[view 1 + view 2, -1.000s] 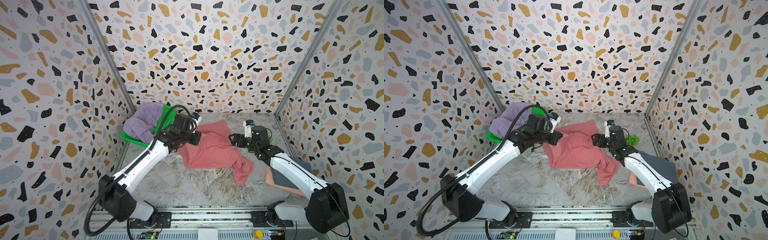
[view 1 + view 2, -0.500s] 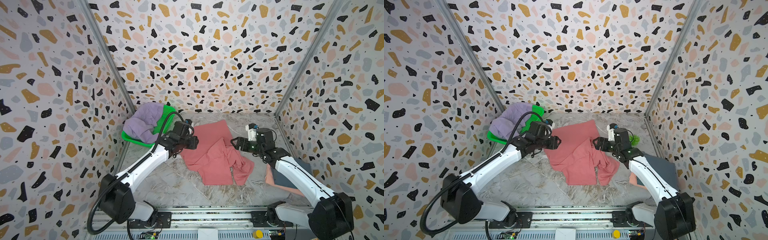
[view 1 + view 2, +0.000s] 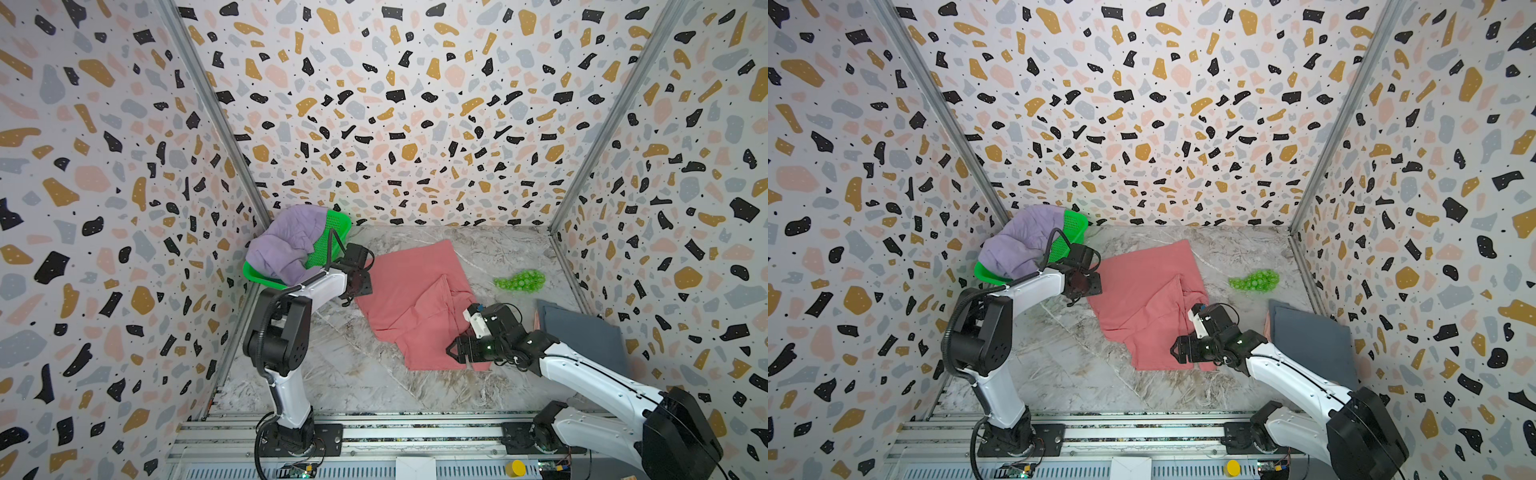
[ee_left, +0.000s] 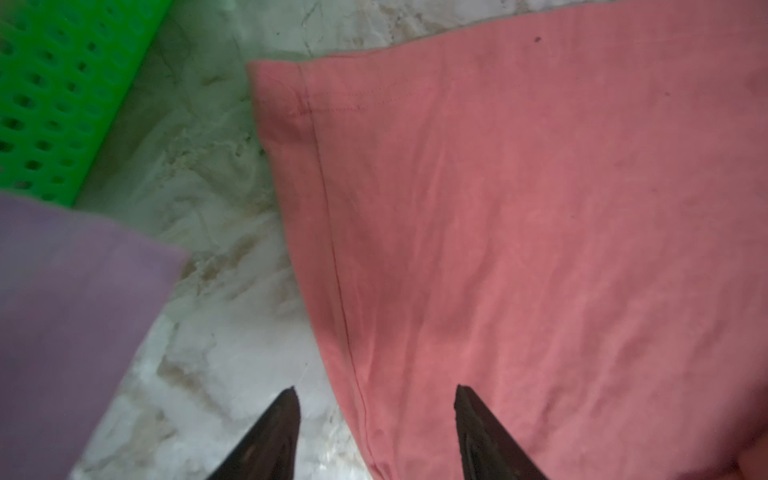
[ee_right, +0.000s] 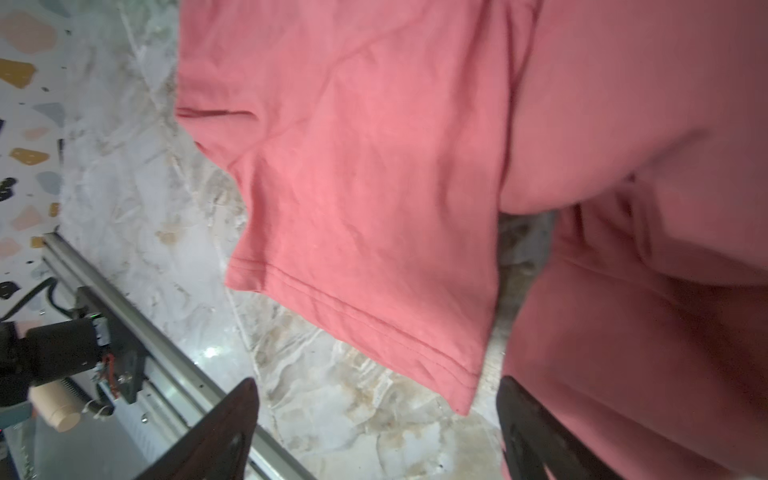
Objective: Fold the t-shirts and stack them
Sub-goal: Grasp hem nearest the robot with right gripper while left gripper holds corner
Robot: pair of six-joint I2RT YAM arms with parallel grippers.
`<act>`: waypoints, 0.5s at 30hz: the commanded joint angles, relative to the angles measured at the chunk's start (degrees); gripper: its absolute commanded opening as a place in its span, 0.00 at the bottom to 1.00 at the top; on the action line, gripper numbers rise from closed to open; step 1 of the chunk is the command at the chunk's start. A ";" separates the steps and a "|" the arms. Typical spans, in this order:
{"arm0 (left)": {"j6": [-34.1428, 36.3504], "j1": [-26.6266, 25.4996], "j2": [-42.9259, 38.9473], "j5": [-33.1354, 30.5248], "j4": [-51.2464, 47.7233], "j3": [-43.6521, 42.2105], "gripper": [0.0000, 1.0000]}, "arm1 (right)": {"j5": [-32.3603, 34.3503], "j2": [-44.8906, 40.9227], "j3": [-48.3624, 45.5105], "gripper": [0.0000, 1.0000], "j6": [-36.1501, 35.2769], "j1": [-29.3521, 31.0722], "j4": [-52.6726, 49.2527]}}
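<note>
Marble-patterned bench (image 3: 332, 374) carries the coral-red t-shirt (image 3: 409, 291), spread at centre. Left arm is folded at the elbow; left gripper (image 4: 376, 388) released, jaws apart over the shirt's left edge. Right arm reaches low; right gripper (image 5: 378, 380) released, jaws wide at the near hem.

Coral-red t-shirt (image 3: 409, 299): lies mid-table on the marble tabletop (image 3: 353, 374), partly folded. One flap is turned over along a diagonal crease, and the near end narrows to a doubled strip. The stitched hem and side seam are smooth and flat.

Lilac t-shirt (image 3: 286, 245): crumpled and unfolded, heaped in the green mesh basket (image 3: 332, 232) at the far left corner, spilling over its rim.

Slate-grey t-shirt (image 3: 582, 340): a flat folded rectangle by the right wall.

Pale peach t-shirt (image 3: 1266, 329): lies beneath the grey one, with only a sliver showing at its left edge.
</note>
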 commanded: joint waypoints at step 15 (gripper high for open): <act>-2.73 6.14 13.87 -5.74 3.63 11.89 0.63 | 9.85 15.45 4.11 0.86 0.10 2.33 11.56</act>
